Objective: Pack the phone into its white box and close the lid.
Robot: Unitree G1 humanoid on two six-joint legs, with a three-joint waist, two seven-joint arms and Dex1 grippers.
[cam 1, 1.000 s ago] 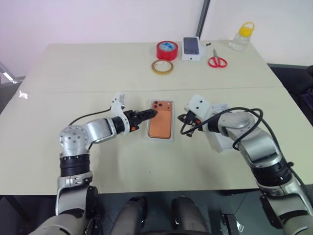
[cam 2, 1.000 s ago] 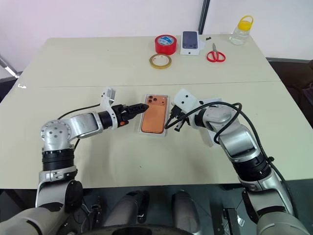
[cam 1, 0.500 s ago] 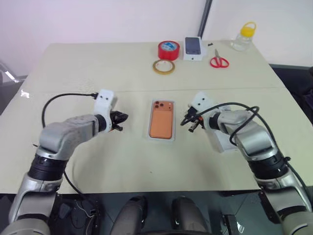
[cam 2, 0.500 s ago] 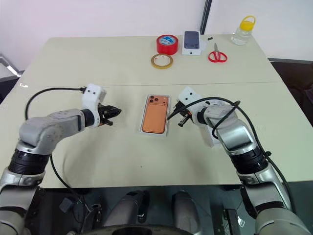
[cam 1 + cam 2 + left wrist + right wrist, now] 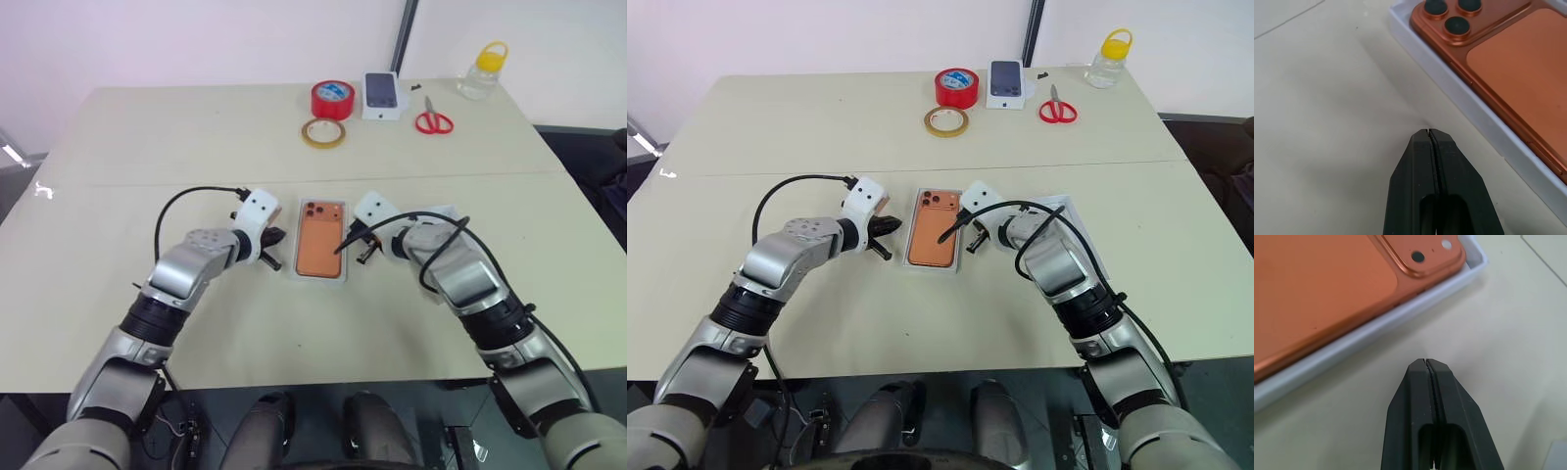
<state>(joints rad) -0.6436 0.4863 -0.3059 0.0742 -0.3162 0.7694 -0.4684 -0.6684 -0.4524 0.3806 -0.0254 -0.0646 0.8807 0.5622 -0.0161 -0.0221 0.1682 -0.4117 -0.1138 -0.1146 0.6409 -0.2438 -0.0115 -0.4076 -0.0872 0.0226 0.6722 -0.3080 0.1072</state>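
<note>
Both claws are pinched fully closed with nothing between the fingers: the left gripper sits just beside the left long wall of the white box, the right gripper just beside its right long wall, so the box lies between them. Neither visibly touches the cardboard; in each wrist view a strip of bare table separates the fingertips from the wall

Inside the box the phone lies flat, back up, camera block toward the table's far edge, long axis running from the near edge to the far edge. That part of the job looks done

What remains is the lid, a white piece lying flat toward the table's right edge, largely hidden behind the right forearm. It lies to the right of both claws, much nearer the right arm, so fetching it probably falls to that side, with fingers opened first
</note>
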